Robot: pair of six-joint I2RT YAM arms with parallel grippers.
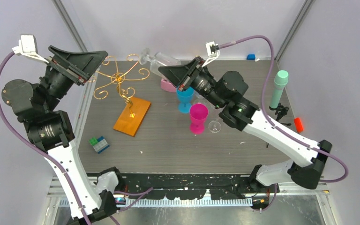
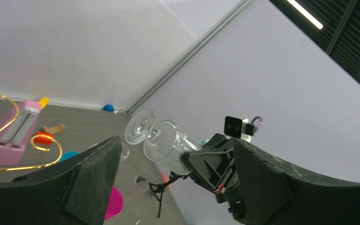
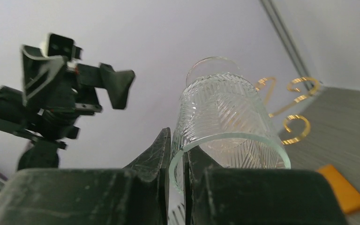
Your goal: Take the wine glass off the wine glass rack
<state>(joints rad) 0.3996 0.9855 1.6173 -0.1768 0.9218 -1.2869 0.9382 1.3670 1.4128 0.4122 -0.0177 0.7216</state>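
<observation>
Done: the wine glass (image 1: 163, 60) hangs in the air just right of the wine glass rack (image 1: 119, 77). No wire curl appears to touch it, so I judge the lift-off complete.
Left to do: probably only to carry the glass further from the rack and set it on the table (image 1: 178, 145).
Left gripper (image 1: 86, 63): raised just left of the rack's curled arms, fingers spread wide with nothing between them.
Rack: it stands on its orange-brown base, gold arms bare, with no glass hanging from any arm in view.
Wine glass position: it is tipped nearly flat, foot pointing back toward the rack and bowl mouth facing away. It is above the pink metronome (image 1: 168, 86) that lies right of the rack.
Wine glass contents: nothing shows inside through the ribbed clear bowl.
Right gripper (image 3: 177, 154): right of the rack, clamped on the glass's rim, one finger inside the bowl and one outside.
Blue cup (image 1: 184, 96): on the table right of the rack, partly under the right arm; no contents visible.
Magenta cup (image 1: 198, 115): just beside the blue cup, on its side away from the rack, open and apparently empty.
Second clear glass (image 1: 214, 125): stands beyond the magenta cup, further from the rack; too faint to tell its contents.
</observation>
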